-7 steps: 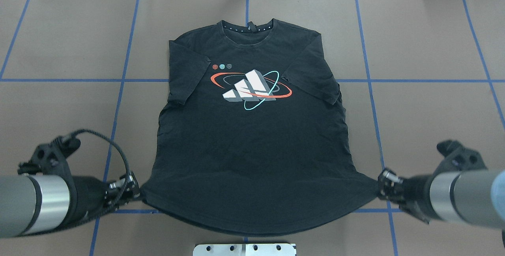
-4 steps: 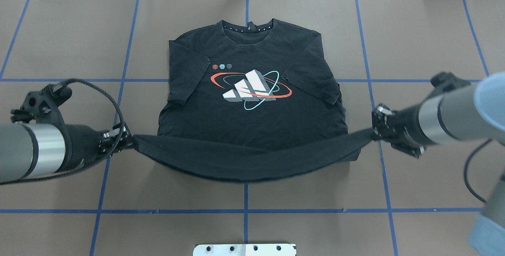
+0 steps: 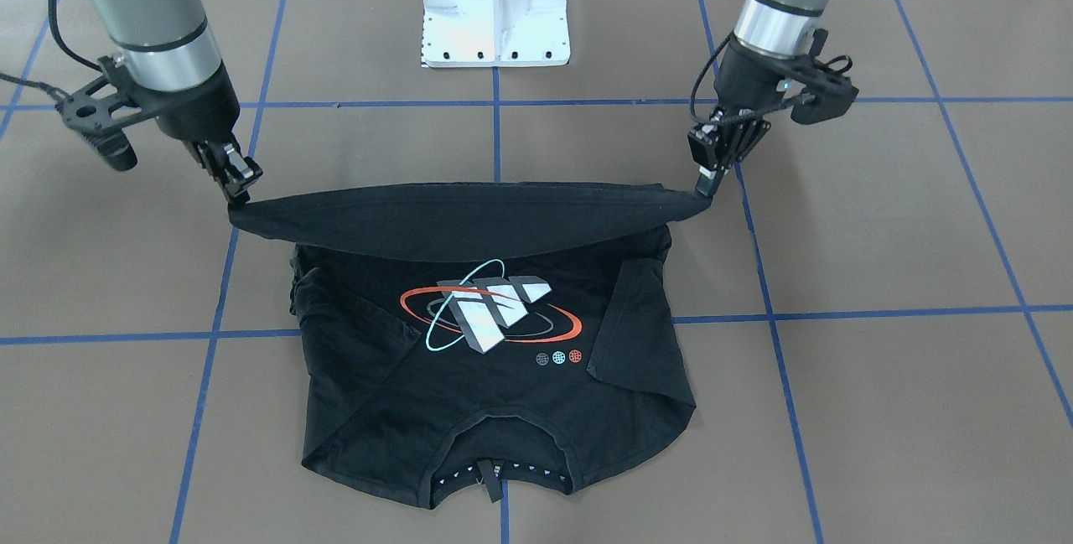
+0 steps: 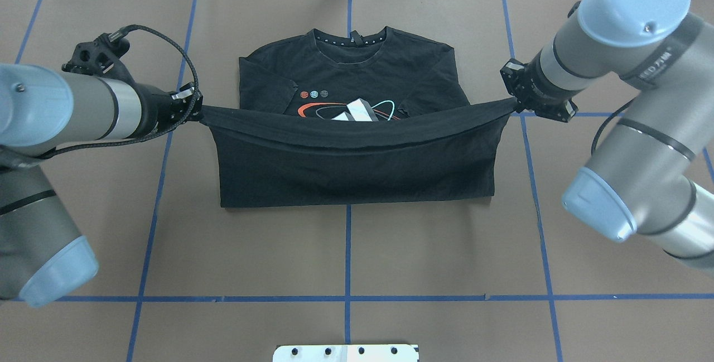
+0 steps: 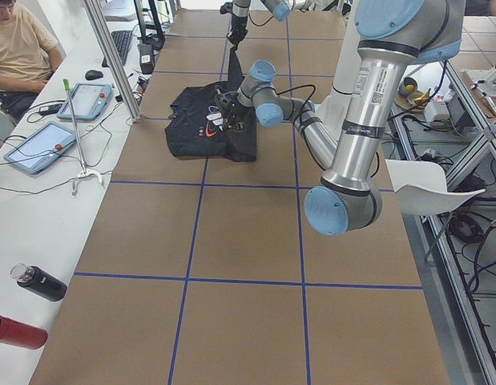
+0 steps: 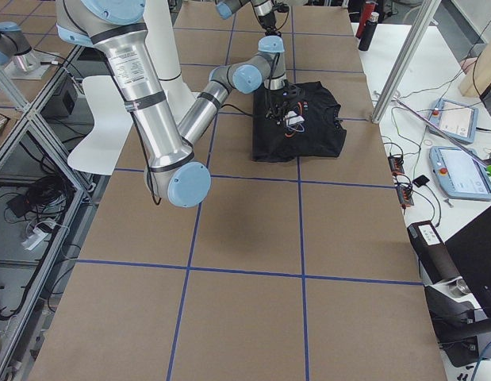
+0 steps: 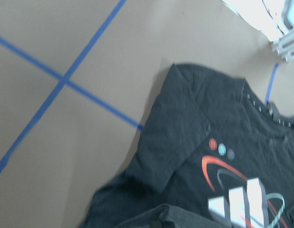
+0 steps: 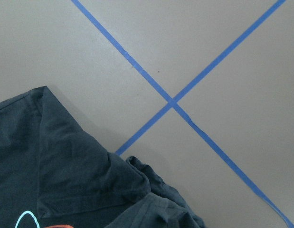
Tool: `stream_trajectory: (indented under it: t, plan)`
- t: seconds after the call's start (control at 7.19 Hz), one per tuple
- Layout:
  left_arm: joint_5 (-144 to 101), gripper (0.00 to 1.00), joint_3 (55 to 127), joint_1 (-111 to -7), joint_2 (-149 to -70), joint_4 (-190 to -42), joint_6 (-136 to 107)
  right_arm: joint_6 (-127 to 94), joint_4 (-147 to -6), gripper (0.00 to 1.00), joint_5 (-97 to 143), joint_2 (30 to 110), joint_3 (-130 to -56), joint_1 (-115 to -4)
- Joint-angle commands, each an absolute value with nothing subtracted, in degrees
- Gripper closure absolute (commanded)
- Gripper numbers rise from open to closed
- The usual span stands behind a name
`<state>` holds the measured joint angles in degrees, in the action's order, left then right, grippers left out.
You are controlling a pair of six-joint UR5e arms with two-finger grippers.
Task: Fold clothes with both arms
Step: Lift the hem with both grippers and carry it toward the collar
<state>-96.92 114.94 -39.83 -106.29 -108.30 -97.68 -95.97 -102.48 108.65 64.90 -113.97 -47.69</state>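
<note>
The left tool (image 4: 198, 110) is clenched on one corner of the hem of a black shirt (image 4: 357, 167), and the right tool (image 4: 516, 106) is clenched on the other corner. In the front-facing view the left tool (image 3: 702, 183) and the right tool (image 3: 237, 188) both point down at a slant, and the hem (image 3: 469, 209) hangs taut between them, raised off the cloth below it. The lower half of the shirt is doubled back over itself, with the fold line lying on the side nearer the robot. The rest of the shirt lies flat on the brown bench (image 4: 446, 250), its collar (image 4: 351, 44) away from the robot and both sleeves tucked in over the chest.

The chest print (image 3: 490, 313) shows three slanted white and grey bars crossed by a red ring and a cyan ring, with three small dots (image 3: 558, 356) beside it in red, cyan and grey. I can read no words on it. From overhead the raised hem hides the lower part of the print. The right arm (image 4: 630, 44) carries dark lettering along its grey tube, too blurred to read.

Blue tape lines (image 4: 347, 250) divide the bench into squares. On a white side table in the left view, a black bottle (image 5: 39, 282) and a red bottle (image 5: 15, 330) stand upright; what they contain cannot be told.
</note>
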Motion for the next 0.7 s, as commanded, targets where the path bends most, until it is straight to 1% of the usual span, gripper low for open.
stream_trajectory:
  t: [0.0, 0.14, 0.28, 0.42, 0.56]
  plan:
    - [-96.16, 1.00, 107.61, -41.30, -107.05, -116.77, -97.99, -92.64, -96.44, 1.00, 108.54, 60.32, -103.06, -50.36]
    - [-94.85, 1.00, 105.40, -43.05, -109.49, -117.59, -97.74, -92.64, -94.94, 1.00, 108.54, 57.07, -97.87, -50.45]
    - [-94.83, 1.00, 102.34, -45.42, -113.25, -117.60, -97.65, -92.55, -92.83, 1.00, 108.46, 55.91, -94.78, -50.71]
    - [-93.70, 1.00, 97.95, -45.61, -116.25, -117.68, -97.99, -92.64, -89.94, 1.00, 107.85, 55.46, -92.22, -50.71]
    - [-90.21, 1.00, 93.39, -45.62, -117.24, -120.82, -97.91, -92.64, -86.61, 1.00, 107.15, 53.54, -88.02, -50.71]
